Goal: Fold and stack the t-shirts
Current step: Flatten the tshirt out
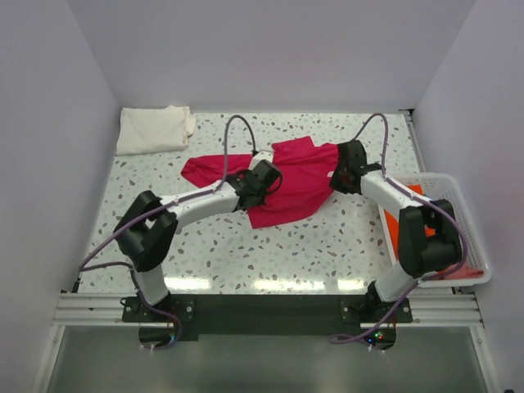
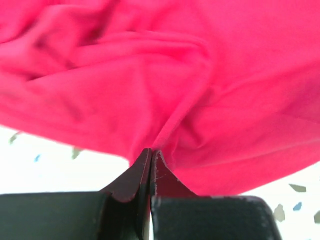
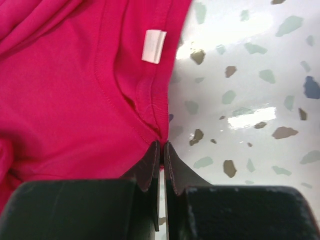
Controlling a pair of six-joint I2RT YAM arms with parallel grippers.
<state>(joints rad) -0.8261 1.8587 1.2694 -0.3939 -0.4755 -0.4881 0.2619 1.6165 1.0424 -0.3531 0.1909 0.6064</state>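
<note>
A magenta-red t-shirt [image 1: 295,184] lies rumpled across the middle of the table. My left gripper [image 1: 255,182] is shut on a fold of it, and the cloth [image 2: 165,90] fills the left wrist view above the closed fingertips [image 2: 151,150]. My right gripper [image 1: 342,176] is shut on the shirt's collar edge [image 3: 155,107] next to the white label [image 3: 152,46]; its fingertips [image 3: 163,144] pinch the collar. A folded cream-white t-shirt [image 1: 154,128] lies at the far left corner. An orange t-shirt [image 1: 397,221] shows in the basket.
A white plastic mesh basket [image 1: 467,221] stands at the table's right edge beside my right arm. The speckled tabletop [image 1: 327,246] shows in front of the shirt. White walls close in the back and sides.
</note>
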